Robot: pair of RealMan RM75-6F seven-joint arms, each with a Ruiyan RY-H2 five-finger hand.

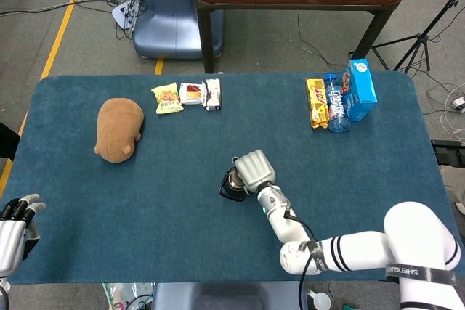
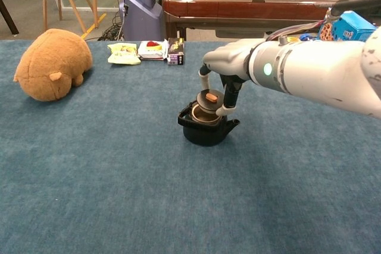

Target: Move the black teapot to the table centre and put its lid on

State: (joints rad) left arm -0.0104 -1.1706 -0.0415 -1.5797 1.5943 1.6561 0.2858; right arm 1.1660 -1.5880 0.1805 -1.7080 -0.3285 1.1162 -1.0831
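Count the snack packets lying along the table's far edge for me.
4: yellow packet, red-and-white packet and dark packet sit together far left; one yellow-orange packet lies far right beside the bottle.

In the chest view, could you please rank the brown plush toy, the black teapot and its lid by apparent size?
1. Brown plush toy
2. Black teapot
3. Lid, held by the right hand

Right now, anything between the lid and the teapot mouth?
Nothing. In the chest view the lid, held by the right hand, hangs tilted just over the teapot opening; only air between.
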